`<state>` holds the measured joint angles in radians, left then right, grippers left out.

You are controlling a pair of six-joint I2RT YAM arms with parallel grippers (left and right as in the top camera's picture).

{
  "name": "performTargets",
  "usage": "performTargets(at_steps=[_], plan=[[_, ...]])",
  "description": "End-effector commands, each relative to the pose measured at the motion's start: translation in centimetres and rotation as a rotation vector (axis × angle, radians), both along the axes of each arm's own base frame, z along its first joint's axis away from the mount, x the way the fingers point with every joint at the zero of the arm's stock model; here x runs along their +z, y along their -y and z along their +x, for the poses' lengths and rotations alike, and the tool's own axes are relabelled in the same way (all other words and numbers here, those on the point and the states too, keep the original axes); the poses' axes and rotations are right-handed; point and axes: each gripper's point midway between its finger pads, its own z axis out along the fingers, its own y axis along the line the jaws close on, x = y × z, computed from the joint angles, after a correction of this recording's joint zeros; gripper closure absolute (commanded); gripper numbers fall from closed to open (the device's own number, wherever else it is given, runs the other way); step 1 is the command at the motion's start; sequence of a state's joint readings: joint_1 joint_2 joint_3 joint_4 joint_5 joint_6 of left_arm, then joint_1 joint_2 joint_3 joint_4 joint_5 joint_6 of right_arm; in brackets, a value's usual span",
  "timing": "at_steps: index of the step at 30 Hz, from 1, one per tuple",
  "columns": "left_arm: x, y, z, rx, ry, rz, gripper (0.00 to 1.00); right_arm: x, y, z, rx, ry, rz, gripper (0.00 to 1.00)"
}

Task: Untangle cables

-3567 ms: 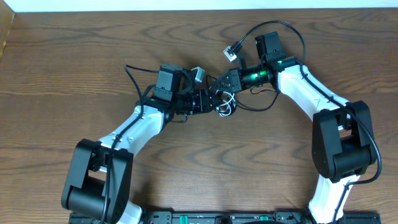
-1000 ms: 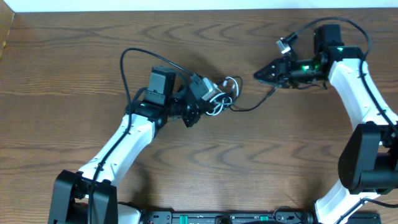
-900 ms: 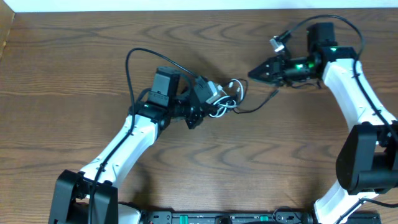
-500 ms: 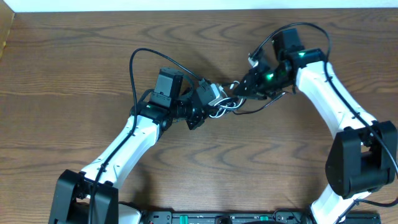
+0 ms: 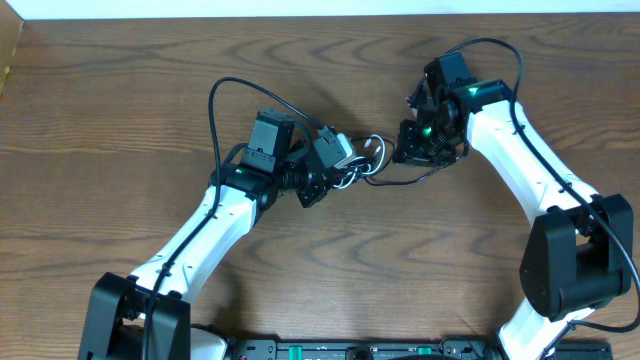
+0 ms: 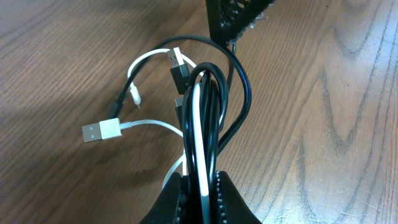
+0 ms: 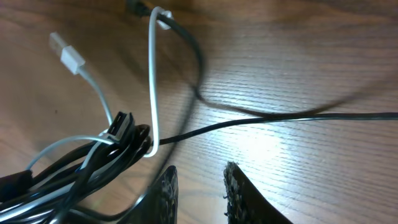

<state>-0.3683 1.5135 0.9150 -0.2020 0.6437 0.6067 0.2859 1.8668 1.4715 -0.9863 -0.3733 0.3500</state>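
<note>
Wood-grain brown table (image 5: 120,80) lies below the tangled cables (image 5: 362,165), a white strip (image 5: 300,8) beyond.

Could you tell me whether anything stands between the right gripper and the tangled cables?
Nothing visible does. The right gripper, jaws apart and empty, sits just beside the cables, which the left gripper pinches as a bundle. Only bare table shows between them.

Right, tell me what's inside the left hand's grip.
The left hand is shut on a bunch of loops: the thin black cord and the thin white cord. Where they run lower between the fingers is hidden.
</note>
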Motion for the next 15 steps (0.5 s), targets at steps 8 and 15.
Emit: performTargets(at_steps=[8,15], plan=[[0.1,-0.2,-0.1,-0.002,0.014,0.004,0.93,1.0,-0.5,2.7,-0.043,0.113,0.013,0.76],[0.1,-0.1,-0.1,0.000,0.012,0.002,0.93,1.0,-0.4,3.4,-0.071,0.134,0.009,0.75]])
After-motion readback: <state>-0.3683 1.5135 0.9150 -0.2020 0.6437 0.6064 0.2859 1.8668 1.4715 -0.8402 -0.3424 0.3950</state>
